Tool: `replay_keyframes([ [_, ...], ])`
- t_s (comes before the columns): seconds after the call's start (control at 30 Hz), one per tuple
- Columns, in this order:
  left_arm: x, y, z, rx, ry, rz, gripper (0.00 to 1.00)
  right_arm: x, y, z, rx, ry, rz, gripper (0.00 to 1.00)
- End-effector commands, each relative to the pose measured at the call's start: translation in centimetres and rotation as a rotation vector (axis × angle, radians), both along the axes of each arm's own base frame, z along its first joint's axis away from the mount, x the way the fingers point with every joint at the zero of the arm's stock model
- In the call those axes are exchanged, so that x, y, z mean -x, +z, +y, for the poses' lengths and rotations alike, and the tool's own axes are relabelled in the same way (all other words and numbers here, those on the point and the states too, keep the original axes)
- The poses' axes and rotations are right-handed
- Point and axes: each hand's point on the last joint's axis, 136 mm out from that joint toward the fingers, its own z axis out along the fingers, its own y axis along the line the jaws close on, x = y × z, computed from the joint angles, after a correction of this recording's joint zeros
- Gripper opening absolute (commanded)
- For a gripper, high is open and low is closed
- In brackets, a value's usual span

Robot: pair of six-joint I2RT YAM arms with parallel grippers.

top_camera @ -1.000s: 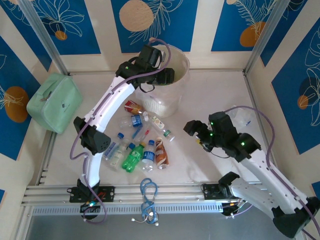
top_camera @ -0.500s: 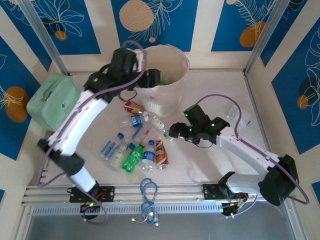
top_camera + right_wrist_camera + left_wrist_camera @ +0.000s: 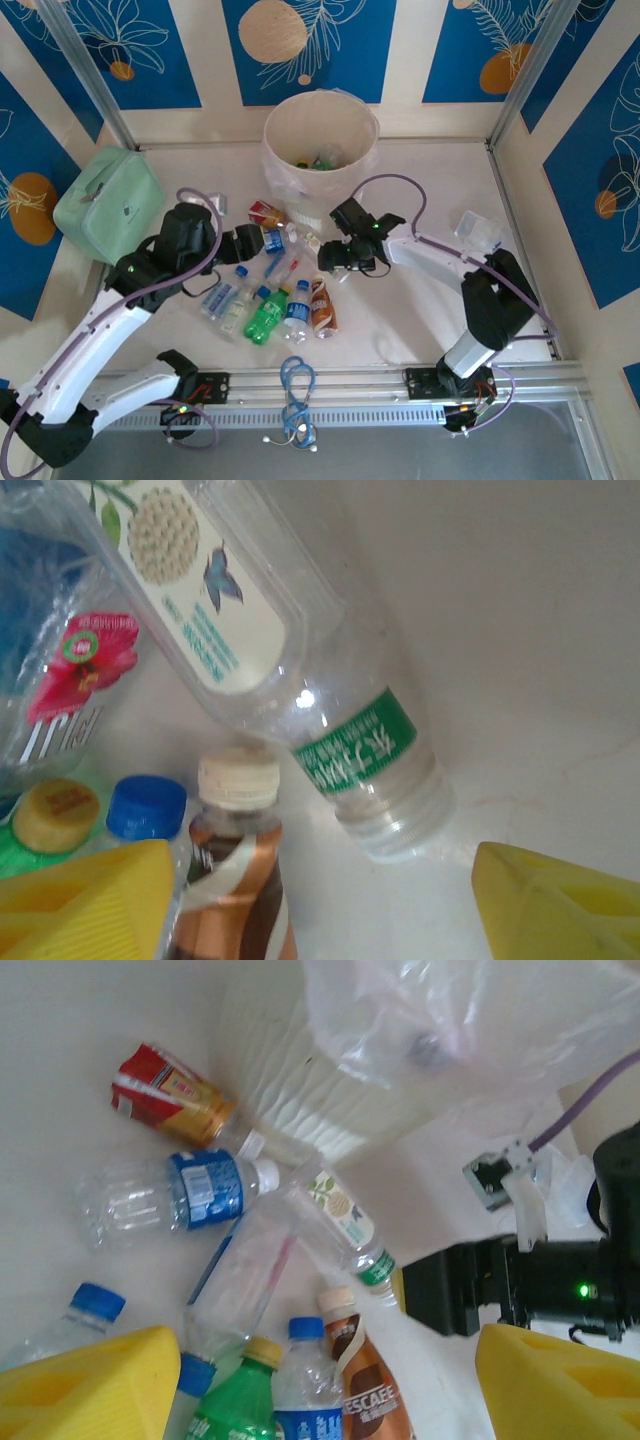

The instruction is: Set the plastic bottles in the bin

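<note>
I see some plastic bottles in the bin; roughly ten remain. Left gripper and right gripper: open, empty.

**Two arms with white link shells and black joint housings: left arm, right arm.**
Each arm carries a loose purple cable looped along its links and small green indicator lights on the black wrist module. The left gripper and right gripper have blocky yellow plastic fingers, with ridged faces.
</note>
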Motion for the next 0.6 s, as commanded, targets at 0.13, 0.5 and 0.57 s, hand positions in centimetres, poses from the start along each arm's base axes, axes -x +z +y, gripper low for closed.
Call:
replay_keyframes([
  [0.13, 0.6, 0.0, 0.7, 0.04, 0.026, -0.004, 0.77, -0.7, -2.6, 1.1, 0.137, 0.076, 0.01, 0.75],
  [0.5, 0.4, -0.8, 0.3, 0.051, 0.016, 0.013, 0.77, -1.0, -5.0, 0.3, 0.228, 0.039, 0.079, 0.67],
  [0.57, 0.5, -0.9, 0.3, 0.051, 0.016, 0.015, 0.77, -0.9, -5.3, 0.3, 0.238, 0.036, 0.096, 0.62],
])
